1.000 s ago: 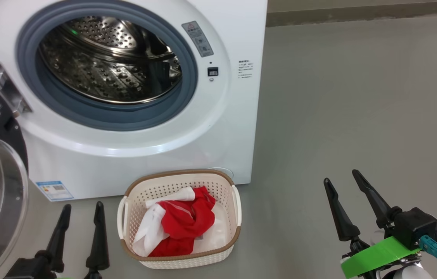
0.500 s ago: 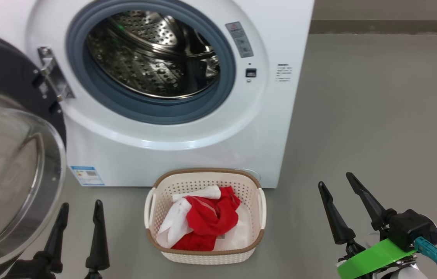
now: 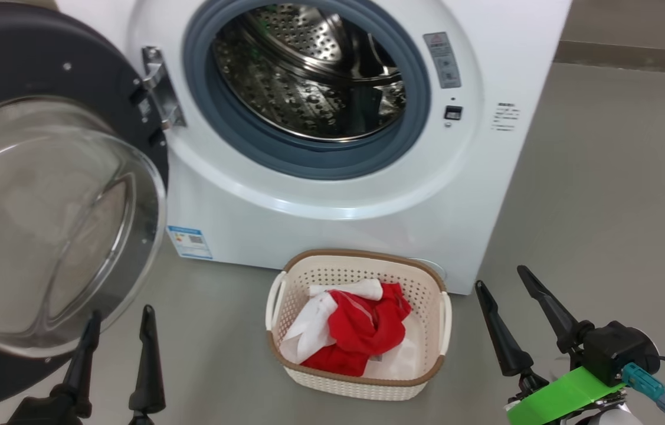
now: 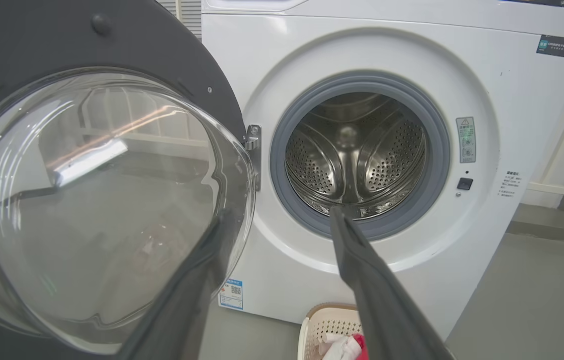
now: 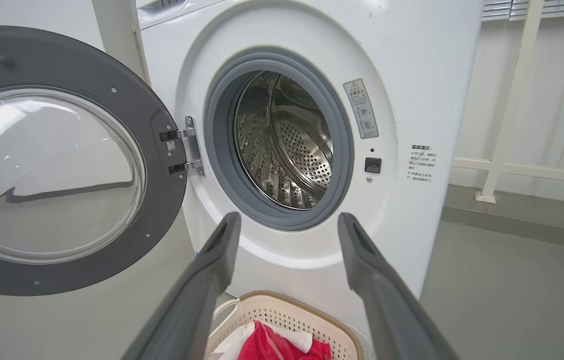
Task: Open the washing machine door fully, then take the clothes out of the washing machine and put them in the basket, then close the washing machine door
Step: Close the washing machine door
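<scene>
The white washing machine (image 3: pixel 338 224) stands ahead, its steel drum (image 3: pixel 308 77) showing no clothes inside. The washing machine door (image 3: pixel 13 59) hangs wide open at the left, its glass bowl bulging toward me. On the floor in front sits the basket (image 3: pixel 362 255), holding the red and white clothes (image 3: pixel 362 327). My left gripper (image 3: pixel 121 313) is open and empty, low beside the door's glass. My right gripper (image 3: pixel 500 277) is open and empty, to the right of the basket. The left wrist view looks past the door (image 4: pixel 171 55) at the drum (image 4: pixel 357 155). The right wrist view has the basket (image 5: pixel 312 305) below the fingers.
Bare grey floor (image 3: pixel 603 206) stretches to the right of the machine. A white rail frame (image 5: pixel 507 100) stands along the wall behind and right. The open door takes up the space at the left, close to my left gripper.
The head camera has swung left, so the whole picture has slid right and more of the door shows. Both grippers stay open; basket and clothes lie as before.
</scene>
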You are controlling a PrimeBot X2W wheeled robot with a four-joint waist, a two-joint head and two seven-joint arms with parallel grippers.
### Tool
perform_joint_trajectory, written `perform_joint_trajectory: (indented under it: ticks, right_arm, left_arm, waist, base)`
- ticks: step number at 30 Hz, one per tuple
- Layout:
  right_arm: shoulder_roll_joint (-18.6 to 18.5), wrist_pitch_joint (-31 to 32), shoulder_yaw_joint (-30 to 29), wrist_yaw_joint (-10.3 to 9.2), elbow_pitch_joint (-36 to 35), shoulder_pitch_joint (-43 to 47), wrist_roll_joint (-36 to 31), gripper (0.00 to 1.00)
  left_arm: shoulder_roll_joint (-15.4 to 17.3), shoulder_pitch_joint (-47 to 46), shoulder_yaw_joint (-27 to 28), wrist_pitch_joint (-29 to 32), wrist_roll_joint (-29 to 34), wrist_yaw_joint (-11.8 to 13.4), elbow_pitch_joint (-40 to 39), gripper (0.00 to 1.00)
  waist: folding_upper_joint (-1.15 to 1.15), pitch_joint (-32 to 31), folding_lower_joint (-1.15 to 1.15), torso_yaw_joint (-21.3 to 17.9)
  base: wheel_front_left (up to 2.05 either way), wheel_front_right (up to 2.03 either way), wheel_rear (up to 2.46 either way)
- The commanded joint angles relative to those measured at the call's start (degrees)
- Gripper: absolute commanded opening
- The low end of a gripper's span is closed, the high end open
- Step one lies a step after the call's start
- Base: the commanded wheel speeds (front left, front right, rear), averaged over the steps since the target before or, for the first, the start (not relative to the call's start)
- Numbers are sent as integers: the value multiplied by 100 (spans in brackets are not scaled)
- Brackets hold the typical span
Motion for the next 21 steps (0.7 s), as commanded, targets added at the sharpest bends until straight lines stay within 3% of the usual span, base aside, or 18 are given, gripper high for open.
perform_joint_trajectory:
  ticks: [1,18,19,21]
  right_arm:
    - [-31,-37,141,35,-152,-134,63,100]
    - [-9,-37,262,35,-107,-123,79,100]
    - [-12,-37,267,35,-109,-122,80,100]
    - [-21,-37,278,35,-109,-120,81,100]
  left_arm:
    - [114,-110,193,18,57,51,-204,100]
    - [162,25,203,14,131,245,-324,100]
    - [169,32,210,-2,142,260,-337,88]
    - [195,33,227,-41,183,293,-378,0]
  waist:
    - [0,10,0,224]
    - [0,-188,0,675]
    - [0,-189,0,674]
    - [0,-186,0,663]
  base:
    - [0,0,0]
    - [0,0,0]
    - [0,0,0]
    - [0,0,0]
